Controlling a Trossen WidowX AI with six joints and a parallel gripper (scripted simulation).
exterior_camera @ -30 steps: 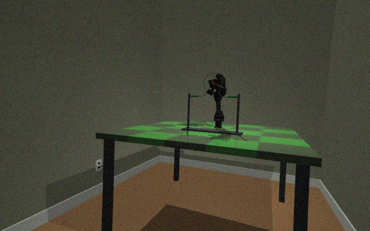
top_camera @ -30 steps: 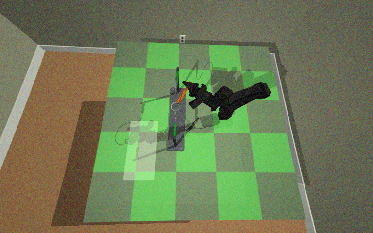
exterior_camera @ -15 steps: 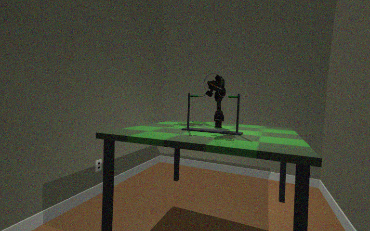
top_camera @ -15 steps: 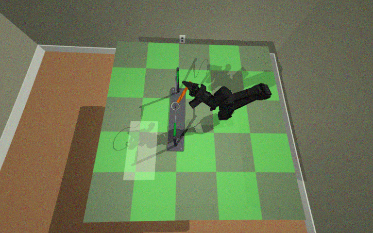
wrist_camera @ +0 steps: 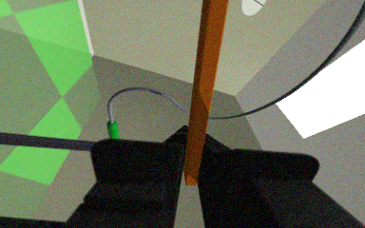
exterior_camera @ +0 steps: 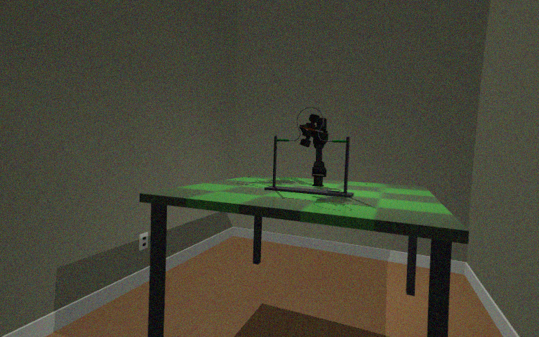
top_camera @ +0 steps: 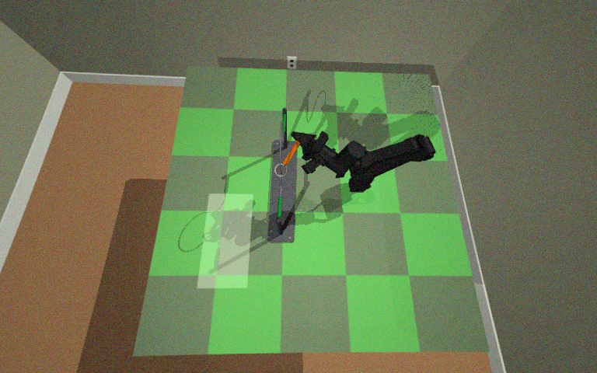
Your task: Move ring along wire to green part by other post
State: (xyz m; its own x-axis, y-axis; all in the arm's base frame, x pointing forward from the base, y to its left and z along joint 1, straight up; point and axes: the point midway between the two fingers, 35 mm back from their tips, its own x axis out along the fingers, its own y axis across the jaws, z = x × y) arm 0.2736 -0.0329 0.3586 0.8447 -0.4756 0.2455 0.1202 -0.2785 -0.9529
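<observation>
The ring is around or over the thin grey wire, between the two green parts; contact cannot be told. Its orange handle slants from the ring to my gripper, which is shut on it near its end. One green part is by the far post, at the top in the top view. The other green part is by the near post. The wrist view does not clearly show the ring.
The posts stand on a dark base plate on the green checkered table. The wire arches high between the posts in the exterior view. My arm reaches in from the right in the top view. A green part shows beside the left finger in the wrist view.
</observation>
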